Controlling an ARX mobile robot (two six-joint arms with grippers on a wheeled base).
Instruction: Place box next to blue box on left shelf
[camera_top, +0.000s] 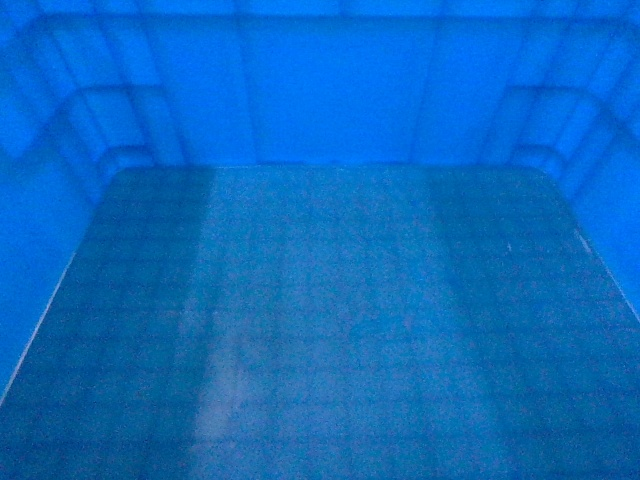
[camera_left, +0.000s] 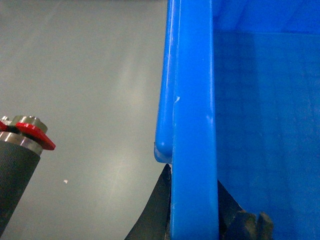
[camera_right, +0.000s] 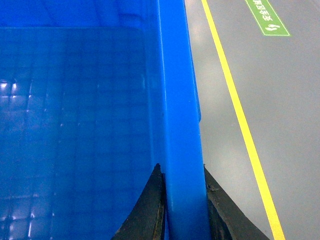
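The box fills the head view: bright-blue ribbed walls and a scuffed floor with a faint grid, nothing inside. Neither gripper shows in that view. In the left wrist view my left gripper is shut on the box's thick left rim, one dark finger on each side of it. My right gripper is shut the same way on the right rim. The box hangs above grey ground. The blue box on the left shelf and the shelf itself are out of view.
Grey floor lies below the box on the left. On the right a yellow floor line runs along the box, with a green floor sign beyond. A grey roller with a red-and-metal cap sits at the left.
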